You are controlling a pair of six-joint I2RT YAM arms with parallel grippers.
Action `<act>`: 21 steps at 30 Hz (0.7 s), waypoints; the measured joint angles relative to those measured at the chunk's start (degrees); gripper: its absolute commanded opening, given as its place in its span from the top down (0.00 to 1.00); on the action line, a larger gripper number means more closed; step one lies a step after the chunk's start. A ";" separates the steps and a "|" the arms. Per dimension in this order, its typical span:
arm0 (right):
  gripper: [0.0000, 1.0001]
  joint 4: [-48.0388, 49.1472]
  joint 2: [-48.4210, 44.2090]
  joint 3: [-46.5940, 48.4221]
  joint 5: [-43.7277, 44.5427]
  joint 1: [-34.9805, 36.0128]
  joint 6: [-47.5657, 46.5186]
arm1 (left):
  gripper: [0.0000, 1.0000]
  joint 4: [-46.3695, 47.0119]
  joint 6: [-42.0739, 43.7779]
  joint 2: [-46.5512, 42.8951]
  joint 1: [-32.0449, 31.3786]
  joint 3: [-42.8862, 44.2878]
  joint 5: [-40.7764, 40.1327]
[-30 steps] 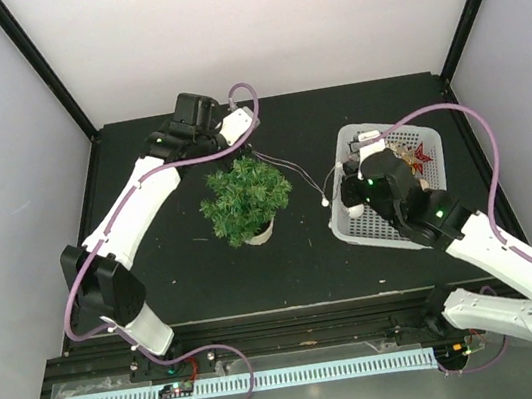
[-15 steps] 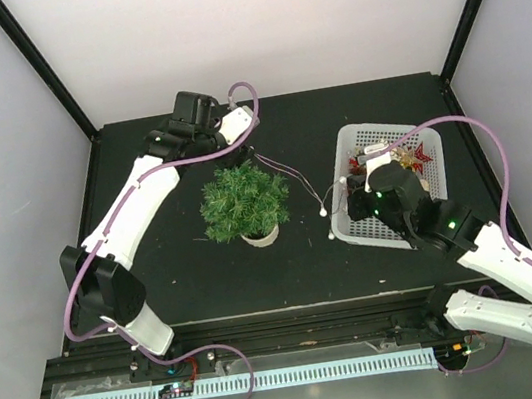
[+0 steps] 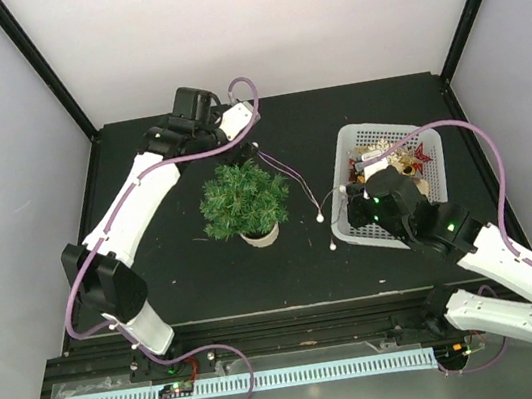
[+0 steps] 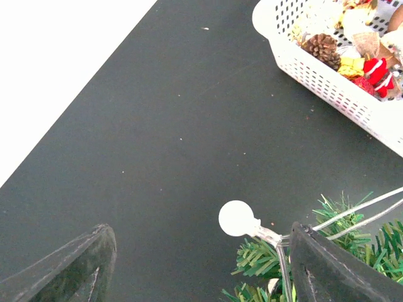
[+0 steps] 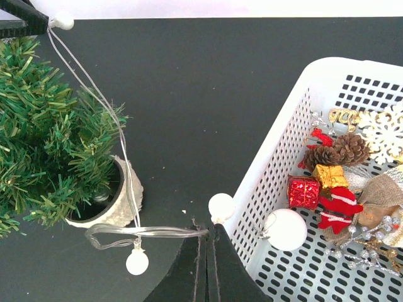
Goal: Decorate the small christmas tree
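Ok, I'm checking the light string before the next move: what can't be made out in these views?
Top view: the right arm covers part of the white basket, hiding what lies beneath.
Left wrist view: the small christmas tree is cut off by the bottom and right edges; the light string leaves the frame at the right.
Right wrist view: the white basket runs off the right and bottom edges, the tree off the left.

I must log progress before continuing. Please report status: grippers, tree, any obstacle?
Left gripper open at treetop, bulb free between jaws. Right gripper shut on light string beside basket. Small christmas tree upright, string hanging down its side.
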 measured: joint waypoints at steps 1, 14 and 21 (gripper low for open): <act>0.99 -0.22 -0.13 0.00 0.02 0.00 0.17 | 0.21 0.00 0.09 0.00 0.00 0.11 0.28; 0.99 -0.63 -0.31 0.00 0.04 0.00 0.37 | 0.01 -3.58 6.34 0.15 0.04 2.16 6.10; 0.99 -0.55 -0.17 0.00 0.09 0.00 0.37 | 0.01 -4.83 10.05 1.77 0.33 4.26 4.44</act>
